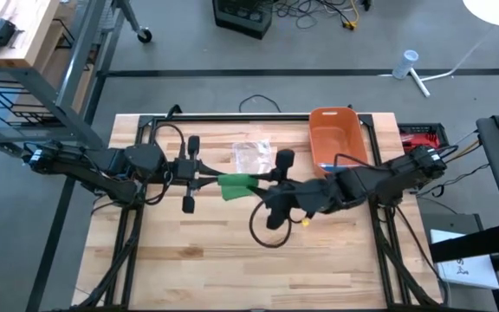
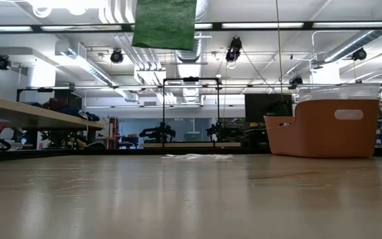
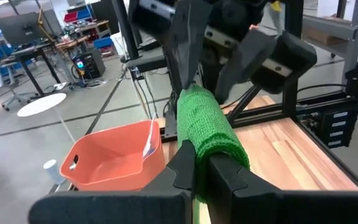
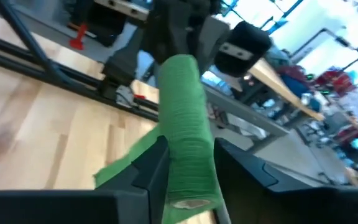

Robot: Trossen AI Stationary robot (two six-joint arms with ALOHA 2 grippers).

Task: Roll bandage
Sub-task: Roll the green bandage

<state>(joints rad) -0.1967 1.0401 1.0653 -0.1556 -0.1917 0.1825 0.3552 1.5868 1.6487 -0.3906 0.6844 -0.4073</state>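
Holding the green bandage (image 1: 236,185) up over the middle of the wooden table (image 1: 206,260), both my arms meeting from opposite sides. My left gripper (image 1: 208,182) comes in from the left and is clamped shut on one end of the roll; in the left wrist view the two dark fingers (image 3: 182,167) pinch the green fabric tight with the roll running away from them. My right gripper (image 1: 267,185) comes in from the right and sits at the other end of the roll; in the right wrist view its fingers (image 4: 149,163) stand on either side of the bandage (image 4: 184,155), close to the fabric, but I cannot tell if they press it or stand just clear. A loose flat tail of bandage hangs off the roll below that gripper toward the table.

From the low view the bandage (image 2: 164,24) is well up off the tabletop, a green patch at the upper edge, nothing under it touching.

Orange plastic bin (image 1: 337,135) sits on the far right part of the table, beside my right arm, apart from the bandage. Clear plastic wrapper (image 1: 252,154) lies flat on the table just behind the grippers, between them and the far edge. A loop of black cable (image 1: 262,234) hangs from my right arm well above the wood
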